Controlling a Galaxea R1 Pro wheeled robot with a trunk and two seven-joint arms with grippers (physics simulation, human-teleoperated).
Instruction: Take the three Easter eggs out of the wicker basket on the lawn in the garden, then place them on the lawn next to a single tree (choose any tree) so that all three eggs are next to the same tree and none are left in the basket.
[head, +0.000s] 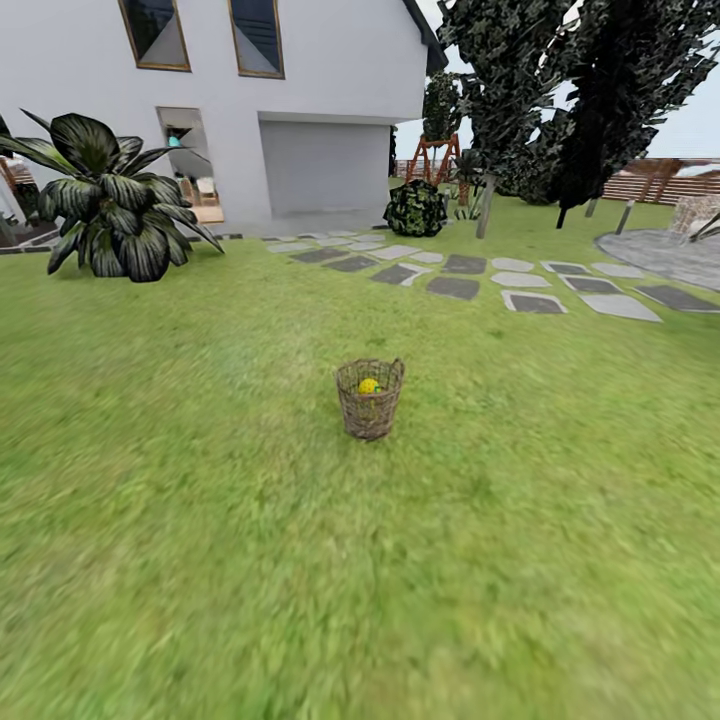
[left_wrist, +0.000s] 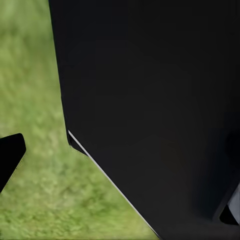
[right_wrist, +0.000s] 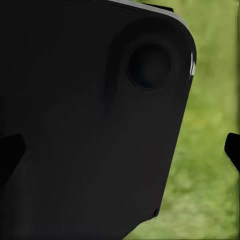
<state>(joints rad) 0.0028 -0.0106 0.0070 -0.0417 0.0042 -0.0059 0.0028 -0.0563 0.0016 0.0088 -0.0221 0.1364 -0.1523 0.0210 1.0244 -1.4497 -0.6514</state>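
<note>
— Where is the basket?
— I see the wicker basket (head: 369, 399) standing on the lawn (head: 200, 520), straight ahead at twelve o'clock. One yellow Easter egg (head: 369, 385) peeks out inside.
— And your grippers?
— I cannot tell if they are open or closed. Black robot parts (left_wrist: 150, 100) block both wrist cameras, with grass behind.
— Any trees?
— Dark trees (head: 580, 90) stand far off at one o'clock.

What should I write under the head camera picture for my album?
A wicker basket with a yellow egg inside stands on the lawn before a white house.
</note>
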